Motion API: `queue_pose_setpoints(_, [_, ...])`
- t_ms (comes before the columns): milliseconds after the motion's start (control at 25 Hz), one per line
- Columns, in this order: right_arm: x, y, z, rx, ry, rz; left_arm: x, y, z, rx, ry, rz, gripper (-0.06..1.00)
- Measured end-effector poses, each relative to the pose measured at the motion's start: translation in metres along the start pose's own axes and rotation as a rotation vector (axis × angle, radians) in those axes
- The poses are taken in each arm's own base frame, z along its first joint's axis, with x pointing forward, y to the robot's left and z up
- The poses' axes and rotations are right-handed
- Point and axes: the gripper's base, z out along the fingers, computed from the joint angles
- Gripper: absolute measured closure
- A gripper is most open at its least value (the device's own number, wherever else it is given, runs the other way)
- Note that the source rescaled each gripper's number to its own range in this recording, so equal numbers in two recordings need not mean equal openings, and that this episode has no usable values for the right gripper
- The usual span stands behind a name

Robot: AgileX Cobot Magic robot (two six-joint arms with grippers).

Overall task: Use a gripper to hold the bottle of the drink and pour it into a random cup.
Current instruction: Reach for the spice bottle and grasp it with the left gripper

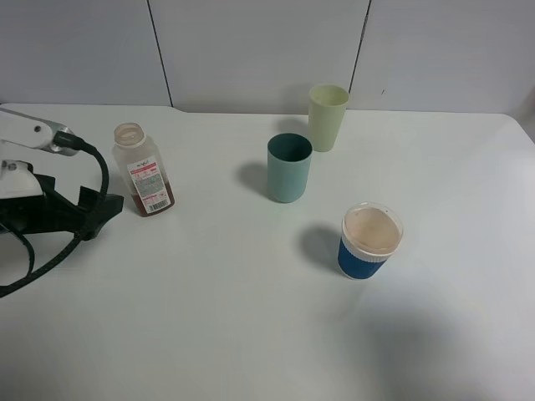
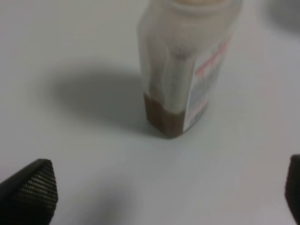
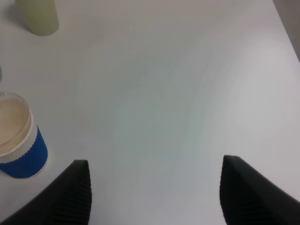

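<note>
The bottle of the drink stands upright and uncapped on the white table at the left, with a little brown liquid at its bottom. In the left wrist view the bottle is just ahead of my left gripper, which is open and empty. In the high view the left gripper sits low, just left of the bottle and apart from it. The teal cup stands upright near the table's middle. My right gripper is open and empty over bare table; it is out of the high view.
A pale yellow-green tumbler stands behind the teal cup and also shows in the right wrist view. A blue-sleeved cup with a clear lid stands right of centre, and in the right wrist view. A grey wall closes the back.
</note>
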Motion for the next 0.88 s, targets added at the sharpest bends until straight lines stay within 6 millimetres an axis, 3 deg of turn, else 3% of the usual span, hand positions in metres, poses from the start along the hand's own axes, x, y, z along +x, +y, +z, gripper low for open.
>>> queue_pose_setpoints(520, [0.0, 0.0, 0.0, 0.0, 0.0, 0.0, 0.019, -0.003, 0.049, 0.105, -0.009, 0.067, -0.04])
queue_pose_setpoints(880, [0.0, 0.0, 0.0, 0.0, 0.0, 0.0, 0.021, 0.012, 0.061, 0.104, -0.1, 0.032, -0.01])
